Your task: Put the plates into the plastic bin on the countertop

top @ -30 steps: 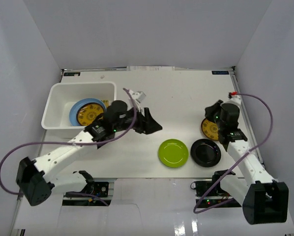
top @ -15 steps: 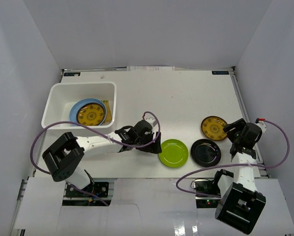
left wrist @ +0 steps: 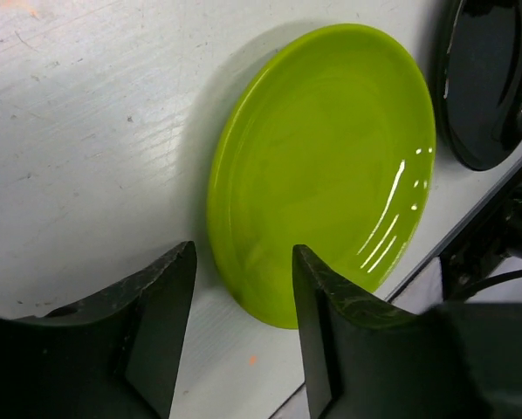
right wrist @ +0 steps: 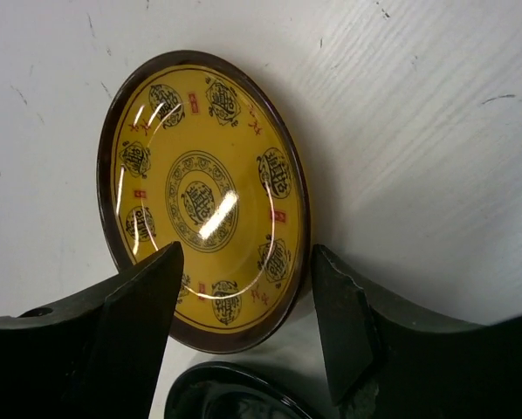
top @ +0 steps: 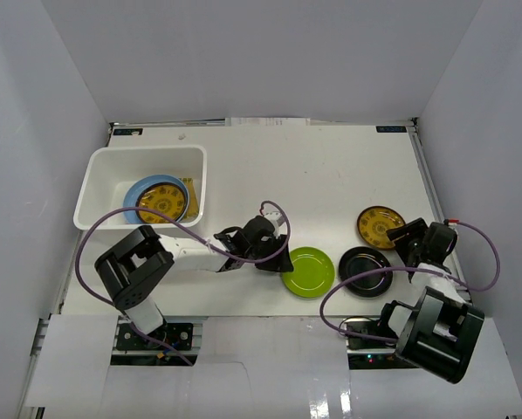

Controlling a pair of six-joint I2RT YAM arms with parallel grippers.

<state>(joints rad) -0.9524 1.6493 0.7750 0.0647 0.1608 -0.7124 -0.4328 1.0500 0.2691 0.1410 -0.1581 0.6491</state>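
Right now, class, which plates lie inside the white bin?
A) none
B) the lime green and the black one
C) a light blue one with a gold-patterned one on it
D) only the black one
C: the plastic bin holds a light blue plate with a gold-patterned plate on it; the lime green plate and black plate lie on the countertop.

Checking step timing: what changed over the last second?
Left gripper came down to the rim of the lime green plate, jaws open. Right gripper opened and came down to the rim of the gold-patterned plate. Plates, including the black plate, and the bin stayed put.
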